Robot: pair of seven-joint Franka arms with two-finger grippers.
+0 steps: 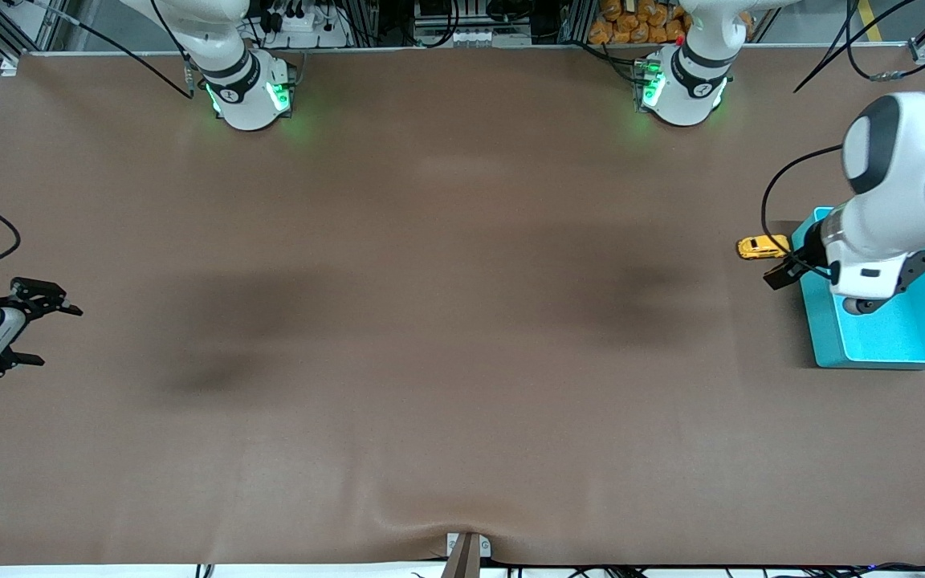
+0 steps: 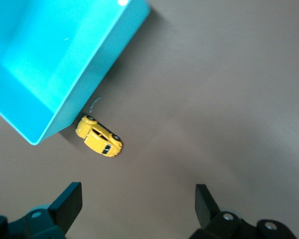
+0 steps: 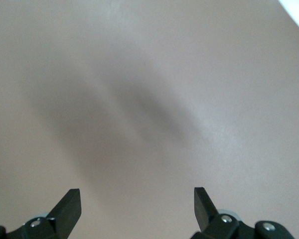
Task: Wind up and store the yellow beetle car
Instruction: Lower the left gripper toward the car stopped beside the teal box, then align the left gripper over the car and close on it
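Even overhead light falls on the matte brown table cover [image 1: 446, 337], bright but soft, with no hard glare. Broad, fuzzy-edged dark shadows lie on it at about nine and three o'clock of the front view. Green indicator glow spills around both white arm bases at twelve. In the left wrist view the glossy turquoise plastic bin [image 2: 50, 64] shows a white highlight on its rim; the right wrist view is soft, with smeared shadow.

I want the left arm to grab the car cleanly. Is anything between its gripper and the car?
Nothing visible. The left gripper is open over bare table and the car lies in plain view, close against the bin's outer wall. That wall may crowd one finger; the car's other sides are free.
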